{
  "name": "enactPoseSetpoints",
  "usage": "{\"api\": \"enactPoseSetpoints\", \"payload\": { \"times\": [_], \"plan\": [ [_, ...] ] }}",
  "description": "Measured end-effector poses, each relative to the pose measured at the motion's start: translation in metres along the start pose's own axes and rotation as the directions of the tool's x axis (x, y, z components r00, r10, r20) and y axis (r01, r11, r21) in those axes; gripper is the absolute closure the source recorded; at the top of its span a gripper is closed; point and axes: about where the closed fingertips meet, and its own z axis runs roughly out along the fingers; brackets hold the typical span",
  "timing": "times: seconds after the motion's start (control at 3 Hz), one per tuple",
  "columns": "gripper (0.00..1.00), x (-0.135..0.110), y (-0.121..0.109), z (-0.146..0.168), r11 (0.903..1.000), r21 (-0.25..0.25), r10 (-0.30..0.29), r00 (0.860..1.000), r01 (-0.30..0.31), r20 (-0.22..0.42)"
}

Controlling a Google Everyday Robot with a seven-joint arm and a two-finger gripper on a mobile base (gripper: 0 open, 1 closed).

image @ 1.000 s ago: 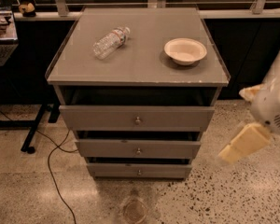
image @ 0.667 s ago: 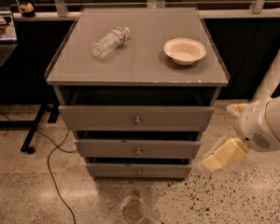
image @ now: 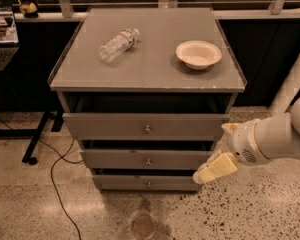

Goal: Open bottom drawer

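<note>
Approach step. Gripper [image: 212, 169] hangs low by the cabinet's [image: 150, 64] right front corner, just beside the bottom drawer [image: 120, 182]. Jaws open. Drawer, lowest of three, not yet pulled. Next: centre on knob [image: 149, 185], grasp, pull straight out.

gripper [image: 202, 175] low, at right end of bottom drawer [image: 125, 183] — knob [image: 149, 185] untouched
</note>
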Motion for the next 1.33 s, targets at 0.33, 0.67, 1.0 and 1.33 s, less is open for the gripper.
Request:
{"api": "enactPoseSetpoints", "payload": {
  "times": [0.33, 0.67, 1.0, 1.33],
  "plan": [
    [0.0, 0.002, 0.0, 0.003, 1.0, -0.007, 0.003, 1.0, -0.003, -0.001],
    [0.0, 0.002, 0.015, 0.0, 0.9998, 0.016, -0.007, 1.0, 0.007, 0.014],
    [0.0, 0.036, 0.03, 0.033, 0.9918, 0.01, 0.126, 0.991, -0.127, 0.048],
    [0.0, 0.074, 0.036, 0.081, 0.9747, 0.005, 0.222, 0.971, -0.224, 0.083]
  ]
}}
